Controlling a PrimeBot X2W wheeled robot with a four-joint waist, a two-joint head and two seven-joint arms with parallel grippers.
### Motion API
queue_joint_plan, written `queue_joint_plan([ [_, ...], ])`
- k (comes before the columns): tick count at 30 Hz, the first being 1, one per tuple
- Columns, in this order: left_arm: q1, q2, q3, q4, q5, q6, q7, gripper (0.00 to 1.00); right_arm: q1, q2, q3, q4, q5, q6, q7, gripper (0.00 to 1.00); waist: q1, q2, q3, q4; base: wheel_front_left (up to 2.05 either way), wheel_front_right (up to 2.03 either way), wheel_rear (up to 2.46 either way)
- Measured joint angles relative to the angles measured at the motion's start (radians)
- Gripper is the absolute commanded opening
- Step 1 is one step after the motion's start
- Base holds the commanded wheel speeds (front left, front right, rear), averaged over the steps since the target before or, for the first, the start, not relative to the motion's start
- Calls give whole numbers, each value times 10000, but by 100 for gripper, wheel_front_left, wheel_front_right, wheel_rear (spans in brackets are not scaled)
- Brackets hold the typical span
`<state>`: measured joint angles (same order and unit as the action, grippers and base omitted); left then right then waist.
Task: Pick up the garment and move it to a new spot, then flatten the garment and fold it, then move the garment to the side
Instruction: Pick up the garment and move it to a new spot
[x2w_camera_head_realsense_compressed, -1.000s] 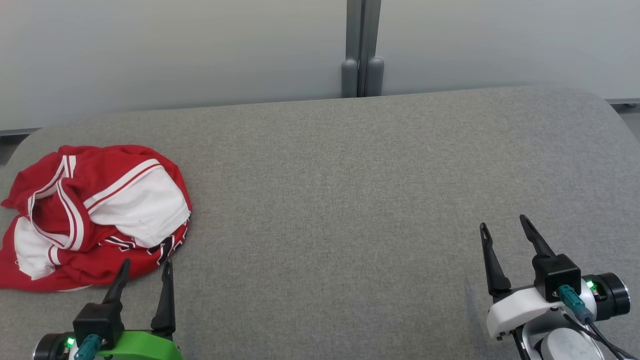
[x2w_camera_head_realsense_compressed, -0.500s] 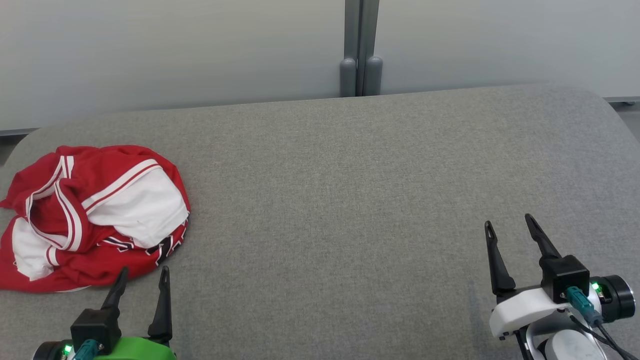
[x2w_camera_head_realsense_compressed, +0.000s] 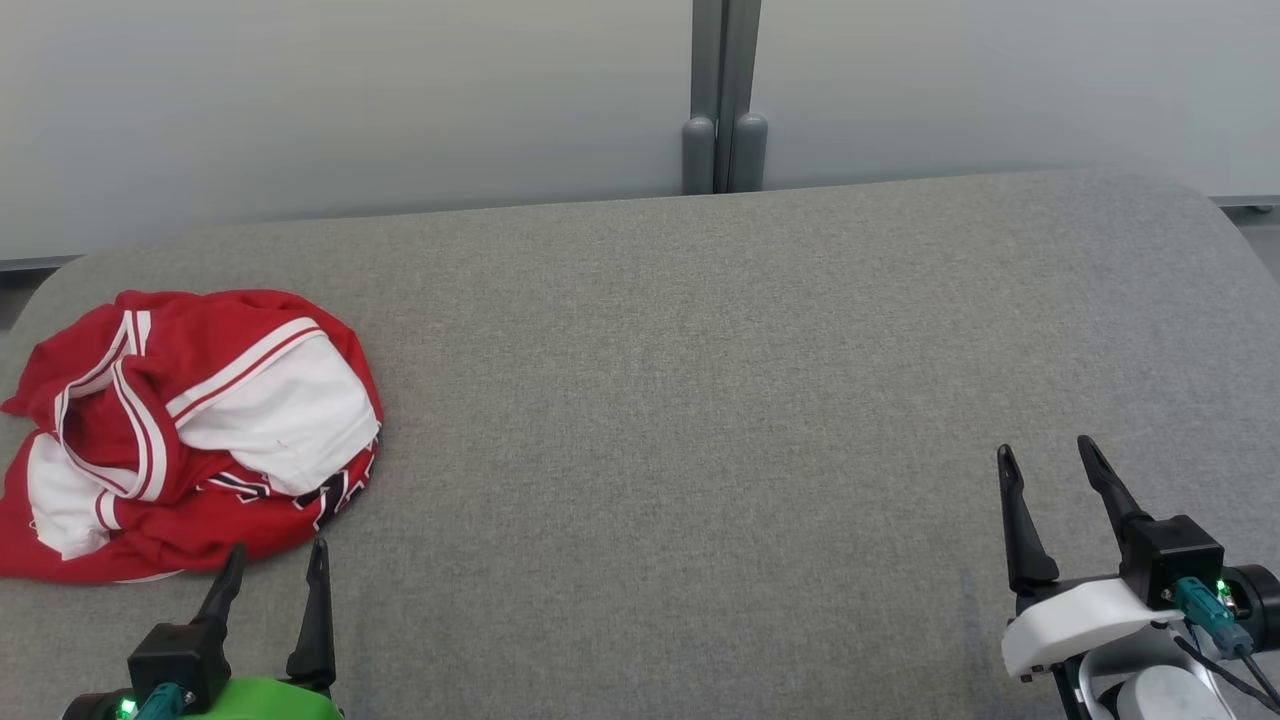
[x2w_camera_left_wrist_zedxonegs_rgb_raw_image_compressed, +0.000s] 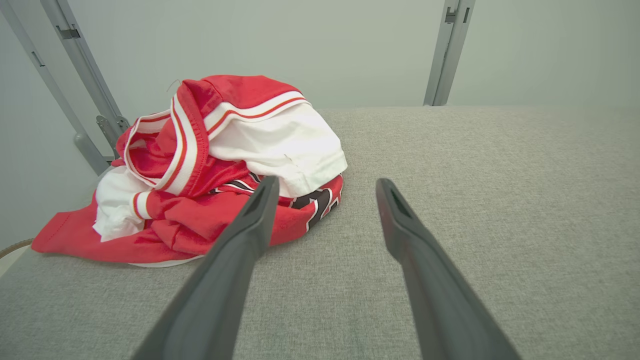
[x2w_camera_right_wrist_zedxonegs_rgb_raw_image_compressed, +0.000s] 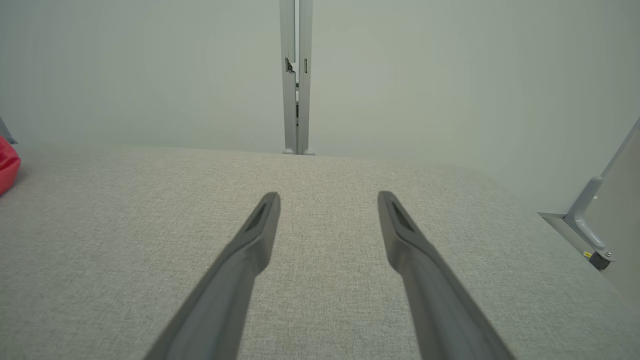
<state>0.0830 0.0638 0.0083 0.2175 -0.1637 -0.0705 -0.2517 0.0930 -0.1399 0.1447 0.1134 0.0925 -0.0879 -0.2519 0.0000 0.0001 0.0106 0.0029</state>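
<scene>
The light on my surface (x2w_camera_head_realsense_compressed: 700, 400) is bright, soft and even, with no glare. A faint shadow lies beside my right claw (x2w_camera_head_realsense_compressed: 1044, 447) at the lower right. In my left wrist view the posts (x2w_camera_left_wrist_zedxonegs_rgb_raw_image_compressed: 80, 65) lean at the upper left, and my fingers (x2w_camera_left_wrist_zedxonegs_rgb_raw_image_compressed: 235, 260) go soft near the bottom edge.

You lose the garment (x2w_camera_head_realsense_compressed: 190, 430) past the head view's left edge, and its black lettering (x2w_camera_head_realsense_compressed: 330, 495) is folded under, unreadable. The right wrist view's left edge cuts off all but a red corner.
</scene>
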Motion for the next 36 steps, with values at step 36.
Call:
queue_joint_plan([
  [36,103,-142,531,502,184,-161,0,100,131,489,502,-65,-251,1078,0,100,0,0,-365,2654,0,0,0],
])
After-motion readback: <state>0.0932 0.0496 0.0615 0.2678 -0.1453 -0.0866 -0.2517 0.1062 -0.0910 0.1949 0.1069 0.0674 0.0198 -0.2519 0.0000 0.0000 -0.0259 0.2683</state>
